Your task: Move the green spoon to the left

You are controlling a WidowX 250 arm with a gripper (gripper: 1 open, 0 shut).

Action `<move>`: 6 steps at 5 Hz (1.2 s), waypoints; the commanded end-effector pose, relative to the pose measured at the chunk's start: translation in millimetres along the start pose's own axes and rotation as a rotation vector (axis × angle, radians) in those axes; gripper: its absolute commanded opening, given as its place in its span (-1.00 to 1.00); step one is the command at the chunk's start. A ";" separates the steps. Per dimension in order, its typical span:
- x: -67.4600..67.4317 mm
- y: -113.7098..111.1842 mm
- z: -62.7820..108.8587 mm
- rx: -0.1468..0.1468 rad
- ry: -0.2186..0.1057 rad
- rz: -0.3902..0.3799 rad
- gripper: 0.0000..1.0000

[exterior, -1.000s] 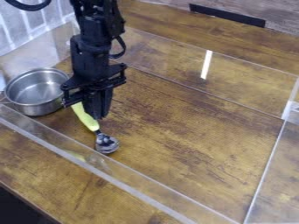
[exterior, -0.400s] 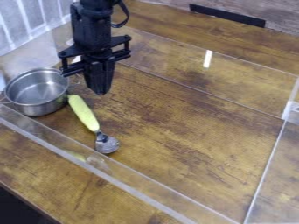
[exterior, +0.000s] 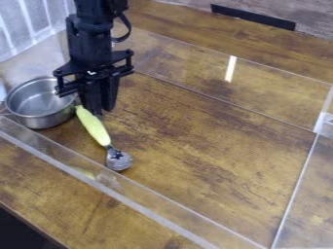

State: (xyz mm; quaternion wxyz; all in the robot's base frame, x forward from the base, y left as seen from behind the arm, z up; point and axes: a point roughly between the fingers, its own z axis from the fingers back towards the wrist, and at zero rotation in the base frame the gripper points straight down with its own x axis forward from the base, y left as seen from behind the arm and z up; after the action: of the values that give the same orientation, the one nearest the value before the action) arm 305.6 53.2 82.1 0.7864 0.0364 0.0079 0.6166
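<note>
One claw (exterior: 101,103) is seen pointing straight down over the bench (exterior: 208,136), its two dark fingers drawn almost together, with only a thin gap between the tips. Nothing is gripped and nothing is touched; the tips hang just above the handle end of the green spoon (exterior: 96,130). The spoon lies flat on the wood, apart from the claw, its yellow-green handle angled toward 11 o'clock and its small shiny metal bowl toward 5 o'clock. A steel pot (exterior: 37,100) stands at 9 o'clock from the claw, just beside the spoon's handle end.
</note>
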 end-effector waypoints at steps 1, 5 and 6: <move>-4.1 -13.6 22.2 -0.057 -0.020 -0.005 -1.00; 11.4 -0.7 -40.2 -0.036 0.001 0.031 1.00; 6.0 -2.7 -37.4 -0.038 0.030 0.067 1.00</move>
State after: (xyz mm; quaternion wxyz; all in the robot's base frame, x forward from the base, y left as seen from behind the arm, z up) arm 301.1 62.9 25.3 0.7619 0.0280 0.0344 0.6462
